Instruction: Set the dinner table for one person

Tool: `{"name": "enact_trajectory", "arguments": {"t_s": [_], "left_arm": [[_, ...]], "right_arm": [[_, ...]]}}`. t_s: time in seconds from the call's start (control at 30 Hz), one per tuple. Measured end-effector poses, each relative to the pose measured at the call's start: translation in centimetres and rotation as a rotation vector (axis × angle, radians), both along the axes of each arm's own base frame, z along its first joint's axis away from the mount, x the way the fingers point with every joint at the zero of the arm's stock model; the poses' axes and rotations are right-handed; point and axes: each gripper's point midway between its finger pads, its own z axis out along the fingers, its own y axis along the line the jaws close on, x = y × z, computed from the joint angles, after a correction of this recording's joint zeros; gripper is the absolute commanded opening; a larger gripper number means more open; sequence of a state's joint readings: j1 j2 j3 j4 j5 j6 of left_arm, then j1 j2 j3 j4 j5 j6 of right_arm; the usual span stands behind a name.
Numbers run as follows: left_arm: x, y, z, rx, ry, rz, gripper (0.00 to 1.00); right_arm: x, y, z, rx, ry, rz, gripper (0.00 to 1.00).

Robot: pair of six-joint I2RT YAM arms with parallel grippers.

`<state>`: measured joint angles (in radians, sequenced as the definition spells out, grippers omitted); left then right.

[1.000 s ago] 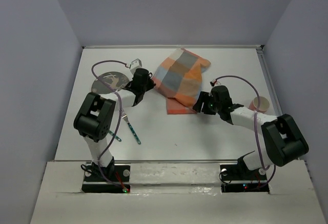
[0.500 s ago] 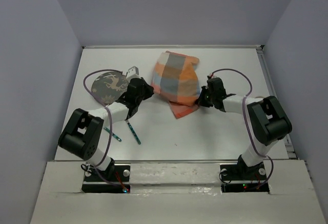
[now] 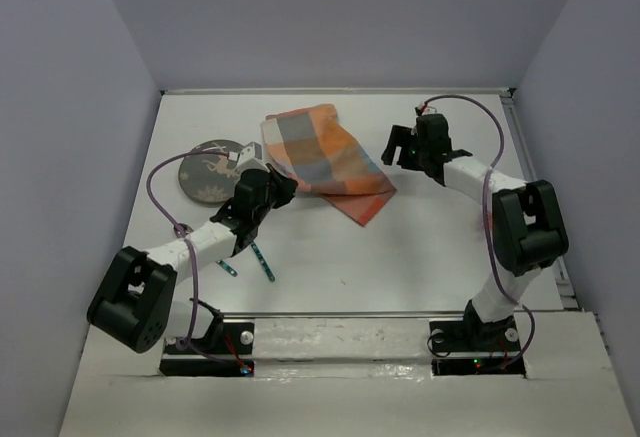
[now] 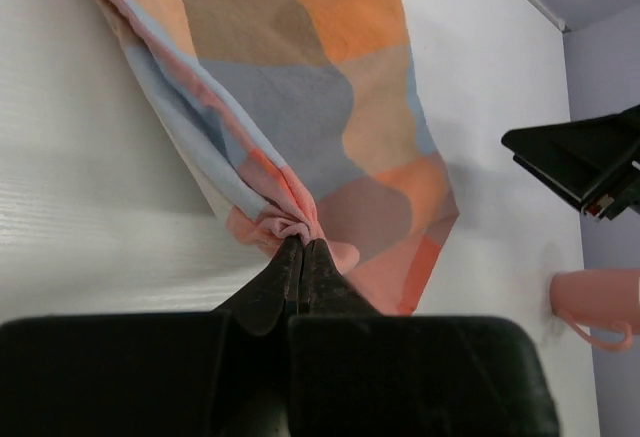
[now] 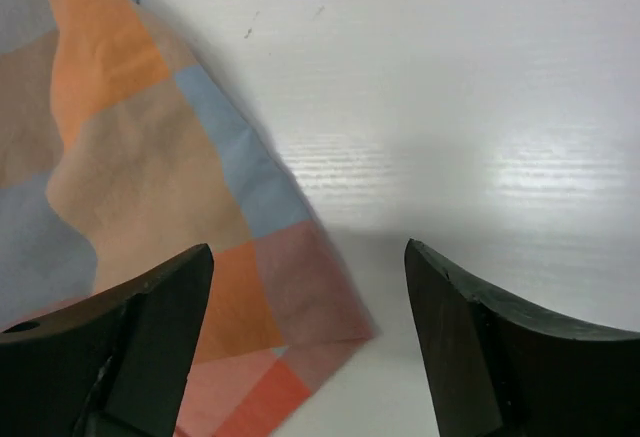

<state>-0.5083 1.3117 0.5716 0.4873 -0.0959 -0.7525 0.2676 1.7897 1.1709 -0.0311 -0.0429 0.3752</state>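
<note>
Left wrist view: your left gripper (image 4: 303,244) pinches the checkered cloth (image 4: 300,87) edge; right gripper (image 5: 308,249) gapes empty near it. Likely placemat step; next, spread it flat on the dinner table (image 4: 80,207).

Plain lavender-grey walls are closing in the white counter (image 3: 400,267) on three sides: the left wall (image 3: 60,157), the far wall (image 3: 340,17) and the right wall (image 3: 600,107). Soft light is glancing off the counter toward its far right corner. A pale ledge (image 3: 340,357) is running along the near edge.
</note>
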Motion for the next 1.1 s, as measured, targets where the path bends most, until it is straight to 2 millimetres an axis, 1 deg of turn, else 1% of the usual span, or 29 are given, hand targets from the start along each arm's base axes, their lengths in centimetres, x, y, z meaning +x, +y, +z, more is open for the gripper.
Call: {"name": "enact_trajectory", "arguments": {"t_s": [0.03,0.07,0.13,0.2,0.23,0.27,0.3,0.4,0.43,0.5,0.53,0.63,0.73,0.83,0.87,0.93,0.97,1.0,1.1], "left_arm": [[0.0,0.0,0.2,-0.002,-0.005,0.002,0.0],[0.0,0.0,0.3,-0.003,-0.007,0.002,0.0],[-0.1,0.1,0.7,-0.007,-0.013,0.002,0.0],[-0.2,0.2,1.1,-0.011,-0.022,0.002,0.0],[-0.2,0.2,1.3,-0.014,-0.026,0.002,0.0],[-0.3,0.2,1.5,-0.016,-0.031,0.001,0.0],[-0.3,0.2,1.7,-0.019,-0.036,0.001,0.0],[-0.3,0.2,2.1,-0.025,-0.043,-0.001,0.0],[-0.3,0.1,2.1,-0.027,-0.044,-0.003,0.0],[-0.4,0.0,2.1,-0.028,-0.04,-0.008,0.0],[-0.4,0.0,2.1,-0.029,-0.04,-0.009,0.0],[-0.5,-0.1,2.1,-0.032,-0.039,-0.012,0.0],[-0.5,-0.1,2.1,-0.037,-0.037,-0.014,0.0],[-0.6,-0.3,2.2,-0.04,-0.037,-0.018,0.0],[-0.6,-0.3,2.2,-0.042,-0.038,-0.02,0.0],[-0.8,-0.5,2.5,-0.046,-0.044,-0.026,0.0],[-0.9,-0.6,2.6,-0.048,-0.047,-0.029,0.0],[-0.9,-0.6,2.8,-0.051,-0.052,-0.03,0.0],[-1.1,-0.6,3.3,-0.058,-0.065,-0.032,0.0]], "right_arm": [[-0.5,-0.1,0.0,-0.001,0.005,0.003,0.82],[-2.0,-0.4,0.2,0.003,0.017,0.007,0.8],[-4.1,-0.7,0.4,0.013,0.022,0.013,0.77],[-6.8,-1.1,0.4,0.034,0.036,0.018,0.69],[-8.4,-1.3,0.6,0.047,0.038,0.023,0.68],[-9.4,-1.3,0.5,0.061,0.044,0.026,0.63],[-10.0,-1.3,0.3,0.072,0.05,0.026,0.62],[-12.1,-0.9,-1.6,0.094,0.111,0.034,0.62],[-12.9,-0.6,-2.5,0.1,0.139,0.038,0.62],[-14.9,1.1,-3.8,0.118,0.194,0.076,0.61],[-15.4,1.7,-3.9,0.12,0.202,0.094,0.61],[-17.3,4.4,-4.6,0.155,0.24,0.151,0.61],[-18.3,5.9,-5.4,0.182,0.272,0.169,0.57],[-18.4,6.8,-5.9,0.201,0.285,0.173,0.53],[-18.4,7.1,-6.2,0.207,0.292,0.17,0.49],[-18.0,7.5,-6.3,0.226,0.286,0.165,0.44],[-18.0,7.6,-6.4,0.23,0.286,0.162,0.44],[-17.8,7.7,-6.5,0.235,0.283,0.154,0.39],[-17.1,7.7,-6.8,0.242,0.276,0.112,0.31]]}}
